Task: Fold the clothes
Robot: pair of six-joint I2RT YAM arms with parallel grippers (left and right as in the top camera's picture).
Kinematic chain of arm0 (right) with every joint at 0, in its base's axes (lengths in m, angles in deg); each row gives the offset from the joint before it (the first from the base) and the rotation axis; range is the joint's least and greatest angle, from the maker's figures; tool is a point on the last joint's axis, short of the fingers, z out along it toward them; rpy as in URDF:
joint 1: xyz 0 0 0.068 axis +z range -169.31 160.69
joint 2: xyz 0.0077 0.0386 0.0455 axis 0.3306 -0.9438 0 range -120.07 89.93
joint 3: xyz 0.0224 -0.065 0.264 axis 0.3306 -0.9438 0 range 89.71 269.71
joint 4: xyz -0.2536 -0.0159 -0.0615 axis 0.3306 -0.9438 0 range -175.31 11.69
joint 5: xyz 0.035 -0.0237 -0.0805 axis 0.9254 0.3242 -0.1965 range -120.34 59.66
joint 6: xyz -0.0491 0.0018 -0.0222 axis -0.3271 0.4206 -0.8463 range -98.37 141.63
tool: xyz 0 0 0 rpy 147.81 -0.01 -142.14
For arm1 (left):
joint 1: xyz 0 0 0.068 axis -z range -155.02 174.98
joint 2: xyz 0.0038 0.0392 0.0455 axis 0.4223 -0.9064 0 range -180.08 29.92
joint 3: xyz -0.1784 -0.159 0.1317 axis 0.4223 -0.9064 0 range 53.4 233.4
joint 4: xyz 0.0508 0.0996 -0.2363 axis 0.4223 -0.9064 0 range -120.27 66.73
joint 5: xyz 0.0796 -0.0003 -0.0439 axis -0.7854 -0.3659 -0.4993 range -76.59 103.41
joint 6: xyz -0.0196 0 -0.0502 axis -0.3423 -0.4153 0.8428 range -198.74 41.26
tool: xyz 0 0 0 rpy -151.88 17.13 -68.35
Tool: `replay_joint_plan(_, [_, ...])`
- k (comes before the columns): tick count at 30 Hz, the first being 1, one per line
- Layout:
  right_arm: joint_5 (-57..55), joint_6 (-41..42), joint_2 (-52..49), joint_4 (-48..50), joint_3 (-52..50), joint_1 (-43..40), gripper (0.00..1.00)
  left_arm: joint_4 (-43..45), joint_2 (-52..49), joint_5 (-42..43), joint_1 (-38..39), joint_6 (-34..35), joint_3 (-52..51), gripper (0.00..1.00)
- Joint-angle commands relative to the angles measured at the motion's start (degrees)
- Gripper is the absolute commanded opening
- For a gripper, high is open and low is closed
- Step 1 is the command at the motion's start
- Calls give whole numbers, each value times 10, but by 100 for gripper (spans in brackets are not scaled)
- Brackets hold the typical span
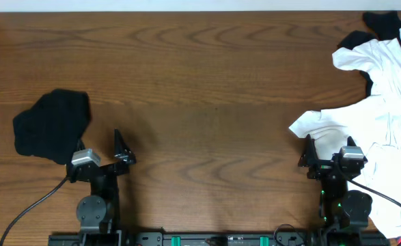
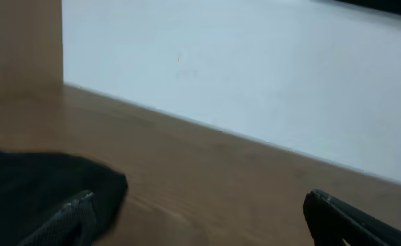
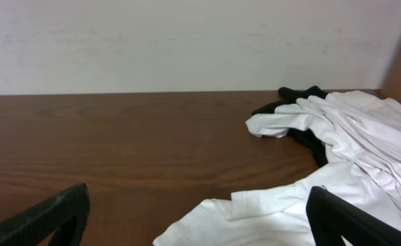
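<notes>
Lying in a soft, rounded heap on the grained wood table (image 1: 207, 75), the black shirt (image 1: 52, 128) sits just beside the left gripper (image 1: 102, 149), on its left. That gripper's jaws stand wide apart, holding nothing. Crumpled white clothes (image 1: 384, 116) sprawl at the right, their edge just beside the right gripper (image 1: 330, 154), likewise spread wide and empty.

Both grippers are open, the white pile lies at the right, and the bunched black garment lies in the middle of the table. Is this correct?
Not quite. The overhead view shows the bunched black garment at the left side of the table, beside the left gripper, not in the middle. The rest holds.
</notes>
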Motion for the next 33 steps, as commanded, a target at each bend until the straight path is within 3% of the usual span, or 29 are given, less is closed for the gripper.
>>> replay_joint_plan(1, [4, -6, 4, -1, -2, -8, 99, -30, 5, -9, -3, -3, -1, 98])
replay_joint_plan(4, [4, -6, 4, -1, -2, -8, 99, -86, 5, -9, -3, -3, -1, 98])
replay_joint_plan(33, [4, -7, 4, -1, -2, -8, 99, -84, 3, -9, -3, -3, -1, 98])
